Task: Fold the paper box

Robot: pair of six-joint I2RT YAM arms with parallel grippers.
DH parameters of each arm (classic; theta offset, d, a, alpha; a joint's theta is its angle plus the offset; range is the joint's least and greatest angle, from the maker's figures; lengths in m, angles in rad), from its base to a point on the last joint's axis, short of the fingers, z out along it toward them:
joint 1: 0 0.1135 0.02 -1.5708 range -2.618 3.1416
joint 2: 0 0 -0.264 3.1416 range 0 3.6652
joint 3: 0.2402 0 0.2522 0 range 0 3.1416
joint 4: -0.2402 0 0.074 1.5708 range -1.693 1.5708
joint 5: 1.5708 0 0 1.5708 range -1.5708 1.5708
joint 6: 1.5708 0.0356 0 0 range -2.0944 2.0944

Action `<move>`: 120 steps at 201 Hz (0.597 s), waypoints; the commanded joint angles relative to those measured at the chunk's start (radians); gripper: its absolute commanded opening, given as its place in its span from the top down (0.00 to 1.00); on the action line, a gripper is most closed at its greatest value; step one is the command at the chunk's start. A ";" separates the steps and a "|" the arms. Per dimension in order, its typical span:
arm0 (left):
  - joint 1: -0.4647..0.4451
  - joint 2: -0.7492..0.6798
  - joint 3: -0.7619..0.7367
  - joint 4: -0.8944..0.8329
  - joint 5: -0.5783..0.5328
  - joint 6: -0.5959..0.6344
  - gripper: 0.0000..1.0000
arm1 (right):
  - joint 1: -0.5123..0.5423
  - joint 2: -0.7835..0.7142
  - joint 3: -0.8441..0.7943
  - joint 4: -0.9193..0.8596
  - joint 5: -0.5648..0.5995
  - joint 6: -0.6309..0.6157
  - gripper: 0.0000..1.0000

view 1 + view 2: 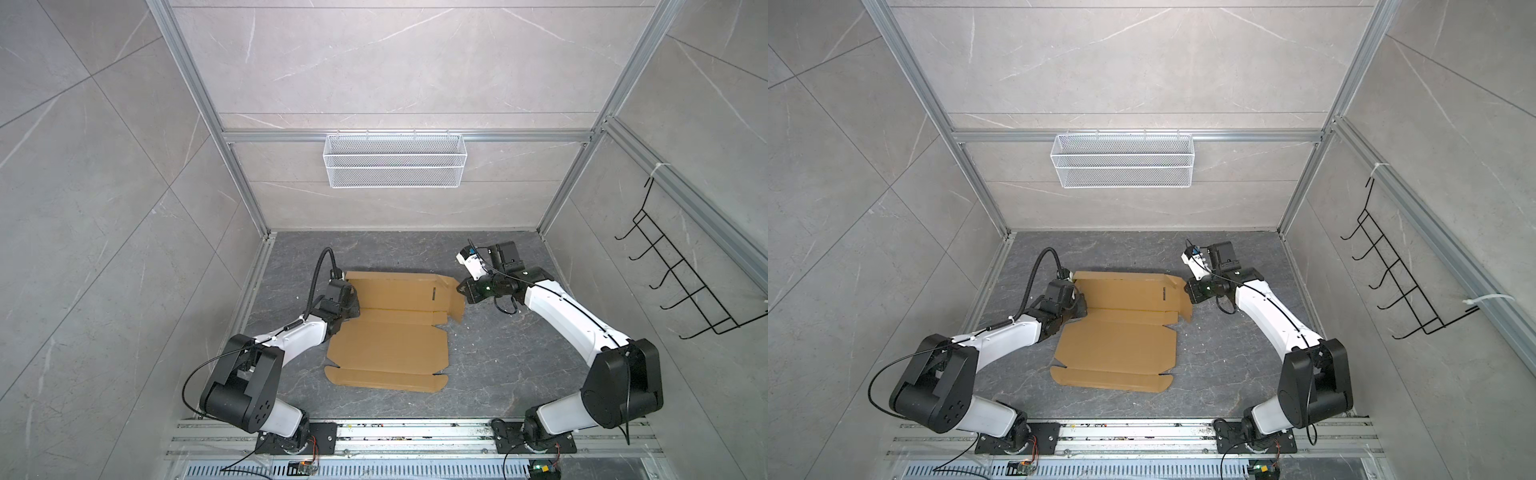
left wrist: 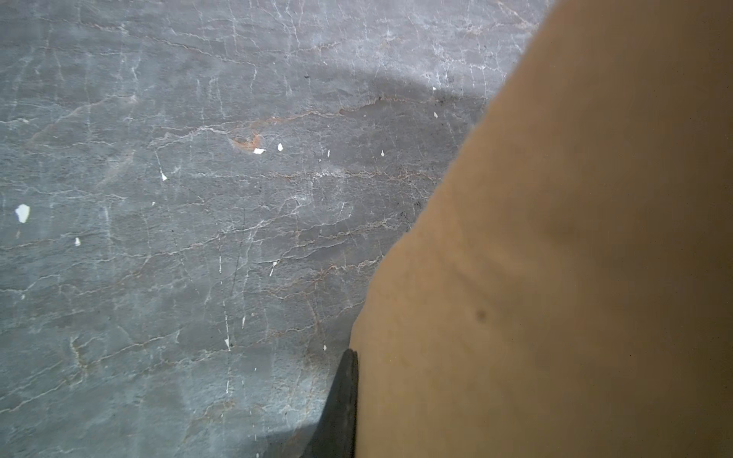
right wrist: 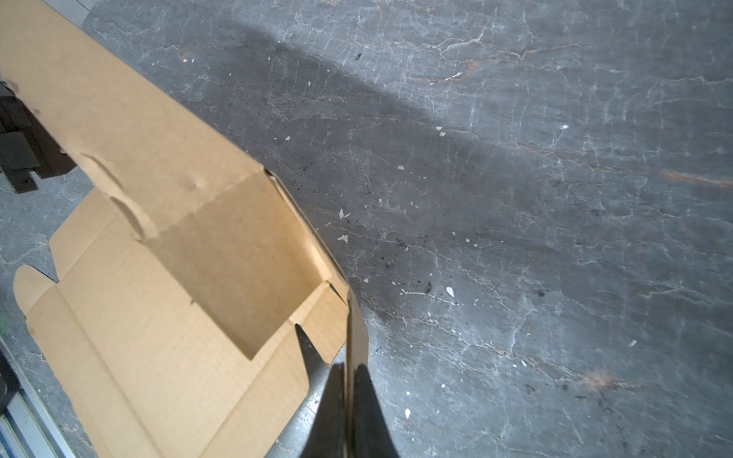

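Tabletop (image 1: 498,365) bare R of and in front of the paper box (image 1: 386,345). Far corners blocked: left gripper (image 1: 352,306), right gripper (image 1: 462,291), upright flap (image 1: 457,311). Wire basket (image 1: 395,160) well above.

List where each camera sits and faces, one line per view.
Both top views: high above the robot's base, looking down at the cardboard box on the table; the left arm and right arm show whole.
Left wrist: on the left arm, looking past the left fingers at a box flap and table; one finger shows.
Right wrist: on the right arm, looking past the right fingers, shut on a raised flap, across the box.
Shared: all views show box and table.
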 commanded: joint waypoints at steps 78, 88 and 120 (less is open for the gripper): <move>-0.018 -0.051 -0.021 0.062 -0.090 0.007 1.00 | 0.160 -0.043 -0.022 0.093 -0.057 0.145 0.94; -0.019 -0.052 -0.022 0.063 -0.088 0.001 1.00 | 0.175 -0.041 -0.021 0.108 -0.061 0.175 0.94; -0.019 -0.061 -0.032 0.076 -0.082 -0.019 1.00 | 0.229 -0.016 -0.036 0.164 -0.034 0.273 0.94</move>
